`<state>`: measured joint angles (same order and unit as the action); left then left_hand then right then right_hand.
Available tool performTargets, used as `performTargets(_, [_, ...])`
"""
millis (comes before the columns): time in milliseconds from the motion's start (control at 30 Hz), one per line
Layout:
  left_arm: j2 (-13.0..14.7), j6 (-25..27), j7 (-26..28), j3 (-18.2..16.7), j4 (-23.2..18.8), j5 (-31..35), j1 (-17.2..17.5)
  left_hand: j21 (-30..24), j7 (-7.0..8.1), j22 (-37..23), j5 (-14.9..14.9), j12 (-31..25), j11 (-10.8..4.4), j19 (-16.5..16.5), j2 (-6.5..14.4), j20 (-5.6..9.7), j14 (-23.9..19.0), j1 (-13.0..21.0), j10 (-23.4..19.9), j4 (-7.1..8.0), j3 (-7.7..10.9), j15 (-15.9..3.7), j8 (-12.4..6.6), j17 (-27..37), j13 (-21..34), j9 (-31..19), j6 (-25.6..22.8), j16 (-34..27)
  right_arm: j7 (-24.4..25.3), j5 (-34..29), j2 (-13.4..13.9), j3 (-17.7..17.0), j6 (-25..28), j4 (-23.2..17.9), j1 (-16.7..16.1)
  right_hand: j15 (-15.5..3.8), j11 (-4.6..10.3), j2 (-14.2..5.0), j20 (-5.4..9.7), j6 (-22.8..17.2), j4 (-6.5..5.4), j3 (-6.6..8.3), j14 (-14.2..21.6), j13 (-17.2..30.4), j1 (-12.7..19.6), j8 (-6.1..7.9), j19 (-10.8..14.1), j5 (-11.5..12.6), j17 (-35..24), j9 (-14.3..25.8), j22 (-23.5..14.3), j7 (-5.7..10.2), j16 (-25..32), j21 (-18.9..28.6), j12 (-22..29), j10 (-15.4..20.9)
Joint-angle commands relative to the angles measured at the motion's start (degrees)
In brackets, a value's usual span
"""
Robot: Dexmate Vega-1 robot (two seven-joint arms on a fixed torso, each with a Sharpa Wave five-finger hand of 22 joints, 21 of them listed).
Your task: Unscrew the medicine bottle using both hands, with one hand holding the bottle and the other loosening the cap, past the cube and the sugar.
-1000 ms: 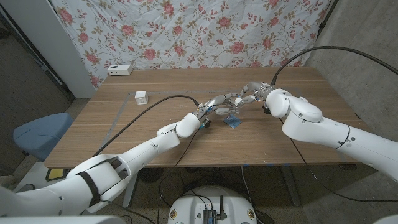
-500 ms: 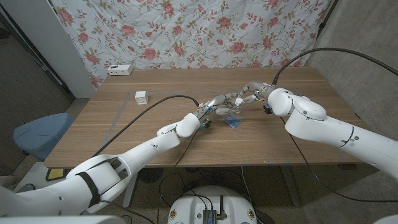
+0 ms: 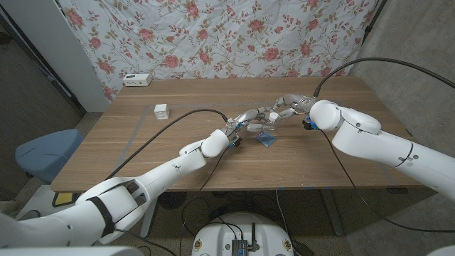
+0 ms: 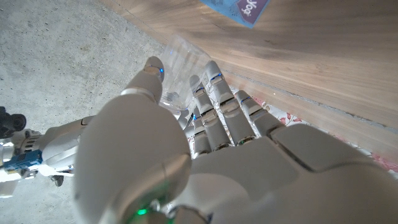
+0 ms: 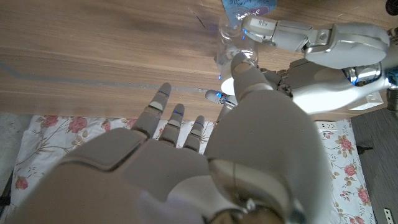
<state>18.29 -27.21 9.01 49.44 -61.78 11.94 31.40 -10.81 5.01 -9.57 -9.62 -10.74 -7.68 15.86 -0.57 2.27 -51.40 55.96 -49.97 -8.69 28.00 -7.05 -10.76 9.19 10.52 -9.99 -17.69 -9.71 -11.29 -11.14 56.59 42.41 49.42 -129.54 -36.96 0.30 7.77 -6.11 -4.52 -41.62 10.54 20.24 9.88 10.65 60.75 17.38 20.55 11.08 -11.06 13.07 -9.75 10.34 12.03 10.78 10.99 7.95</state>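
Where the two arms meet over the middle of the wooden table (image 3: 178,149), the left hand (image 3: 250,118) wraps its fingers (image 4: 214,102) around the clear medicine bottle (image 4: 177,74), holding it just above a blue sugar packet (image 3: 266,139). The right hand (image 3: 284,107) has its thumb at the white cap (image 5: 231,85), its fingers spread apart from it. A white cube (image 3: 161,111) sits well apart, toward the table's left side.

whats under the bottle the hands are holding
A blue packet lies on the table just below the bottle. The hands hold the bottle clear of it.
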Motion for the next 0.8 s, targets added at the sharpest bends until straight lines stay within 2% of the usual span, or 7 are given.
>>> performTargets(33, [-0.1,0.1,0.2,0.0,0.2,-0.1,0.1,0.1,0.31,0.0,-0.4,-0.5,-2.07,0.3,0.5,7.07,-0.6,-0.1,-2.5,0.10,0.50,-5.05,0.10,0.1,0.3,-0.1,0.0,-0.4,0.6,3.5,0.4,-2.5,-2.6,0.9,-1.0,-0.42,0.79,-0.92,0.28,0.0,-0.02,1.18,-0.5,0.1,2.0,-0.46,-0.7,0.1,-0.3,-0.1,-0.1,1.13,-0.2,-0.1,-0.2,-0.2])
performTargets(133, [-0.1,0.0,0.2,0.0,0.5,-0.1,-0.1,0.1,0.28,0.0,-0.4,-0.5,-2.00,0.3,0.6,7.07,-0.7,-0.1,-2.6,0.12,0.52,-5.03,0.10,0.1,0.3,-0.1,0.0,-0.4,0.7,3.8,0.4,-2.5,-2.9,1.1,-0.9,-0.79,1.14,-1.90,0.72,-0.6,0.01,2.08,-0.7,0.1,3.6,-0.75,-1.1,0.3,-0.3,-0.4,-0.1,1.84,-0.2,-0.1,-0.1,-0.3])
performTargets(233, [-0.3,-0.2,0.2,0.0,0.9,-0.1,-0.2,0.1,0.35,0.0,-0.4,-0.5,-2.12,0.3,0.6,7.05,-0.6,-0.2,-2.6,0.14,0.54,-5.01,0.11,0.1,0.3,-0.1,0.0,-0.3,0.9,4.1,0.4,-2.6,-3.2,1.4,-0.9,-0.87,1.54,-2.08,0.84,-1.2,-0.04,2.30,-0.7,0.1,4.2,-0.75,-1.2,0.4,-0.3,-0.5,-0.1,2.07,-0.2,-0.1,0.0,-0.2])
performTargets(400, [-0.5,-0.4,0.3,0.0,1.4,-0.2,-0.4,0.1,0.41,0.0,-0.4,-0.5,-2.26,0.3,0.6,7.02,-0.7,-0.2,-2.7,0.11,0.55,-5.07,0.10,0.1,0.3,-0.1,0.0,-0.3,0.8,4.6,0.4,-2.7,-3.8,1.8,-0.7,-1.05,1.95,-2.24,0.92,-2.5,-0.17,2.50,-0.6,0.1,4.8,-0.61,-1.3,0.5,-0.3,-0.6,-0.1,2.20,-0.1,0.0,0.1,0.0])
performTargets(567, [-0.7,-0.7,0.4,0.1,2.0,-0.3,-0.7,0.1,0.56,0.0,-0.4,-0.5,-1.75,0.4,0.6,7.05,-0.7,-0.2,-2.7,0.14,0.59,-5.07,0.12,0.1,0.3,-0.1,0.0,-0.3,0.7,5.2,0.4,-2.9,-4.4,2.2,-0.6,-1.36,2.20,-2.33,1.06,-3.7,-0.20,2.66,-0.5,0.1,5.4,-0.50,-1.4,0.5,-0.3,-0.7,-0.1,2.23,0.0,0.1,0.1,0.3])
performTargets(800, [-0.9,-1.2,0.4,0.2,2.8,-0.2,-1.1,0.1,0.58,0.0,-0.4,-0.5,-2.08,0.4,0.6,7.06,-0.6,-0.3,-2.6,0.14,0.62,-5.05,0.12,0.1,0.3,-0.1,0.1,-0.3,0.1,5.3,0.4,-2.5,-4.2,2.3,0.1,-1.41,2.44,-2.29,0.97,-4.3,-0.14,2.80,-0.6,0.1,6.1,-0.57,-1.4,0.6,-0.3,-0.8,-0.1,2.30,-0.1,0.1,0.2,0.4])
